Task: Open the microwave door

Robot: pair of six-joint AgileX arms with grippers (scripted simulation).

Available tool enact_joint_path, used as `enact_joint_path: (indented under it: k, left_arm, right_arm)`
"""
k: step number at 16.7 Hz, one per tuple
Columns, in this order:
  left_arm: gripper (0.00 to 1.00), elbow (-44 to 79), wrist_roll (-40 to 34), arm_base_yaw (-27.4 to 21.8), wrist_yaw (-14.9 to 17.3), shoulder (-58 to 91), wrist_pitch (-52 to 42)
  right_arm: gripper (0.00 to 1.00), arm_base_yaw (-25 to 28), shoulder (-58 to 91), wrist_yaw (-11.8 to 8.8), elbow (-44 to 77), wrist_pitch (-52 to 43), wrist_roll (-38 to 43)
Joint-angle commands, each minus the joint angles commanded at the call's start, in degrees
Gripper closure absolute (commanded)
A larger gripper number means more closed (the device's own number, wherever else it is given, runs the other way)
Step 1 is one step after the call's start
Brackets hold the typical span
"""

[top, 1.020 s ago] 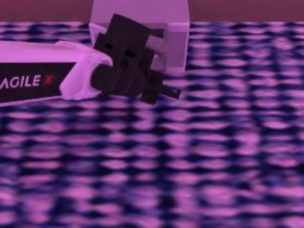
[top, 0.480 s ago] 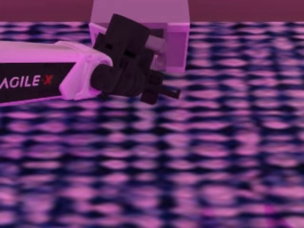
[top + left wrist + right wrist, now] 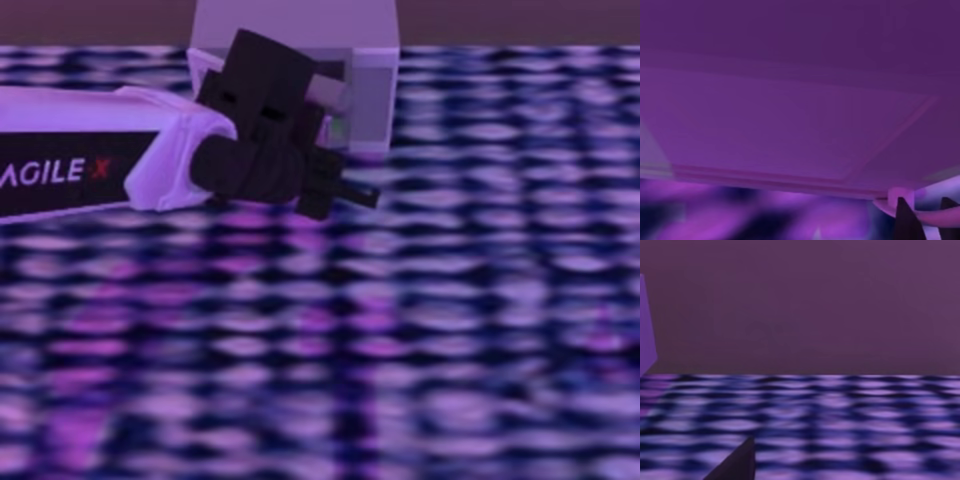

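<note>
The microwave point(image 3: 300, 30) sits at the far edge of my table point(image 3: 400, 330), whose top is a blurry purple-and-dark weave under a plain wall. My left hand point(image 3: 335, 125) is against the microwave door point(image 3: 790, 130); I can't tell its opening.

— Light from above, how is it?
— Dim all over. The brightest thing is the pale shell of my left arm point(image 3: 70, 110), coming in from nine o'clock. The microwave point(image 3: 295, 20) top at twelve takes a soft, even wash.
— Shadows?
— The table point(image 3: 450, 300) looks darker just under my wrist. Both wrist views are dim and flatly lit.
</note>
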Motion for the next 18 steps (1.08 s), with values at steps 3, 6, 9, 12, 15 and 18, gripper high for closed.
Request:
enact_joint_path:
  k: [3,6,9,12,15,18]
  left_arm:
    - [1.00,-0.94,1.36,0.63,0.81,-0.67,0.23]
    - [1.00,-2.07,3.13,1.47,1.96,-1.54,0.61]
    - [1.00,-2.18,3.30,1.53,2.06,-1.59,0.62]
    - [1.00,-2.18,3.30,1.53,2.06,-1.59,0.62]
    - [1.00,-2.18,3.30,1.53,2.06,-1.59,0.62]
    - [1.00,-2.18,3.30,1.53,2.06,-1.59,0.62]
  right_arm:
    - [0.00,0.00,0.00,0.00,0.00,0.00,0.00]
    - [0.00,0.00,0.00,0.00,0.00,0.00,0.00]
    - [0.00,0.00,0.00,0.00,0.00,0.00,0.00]
    - [0.00,0.00,0.00,0.00,0.00,0.00,0.00]
    - [0.00,0.00,0.00,0.00,0.00,0.00,0.00]
    - [0.00,0.00,0.00,0.00,0.00,0.00,0.00]
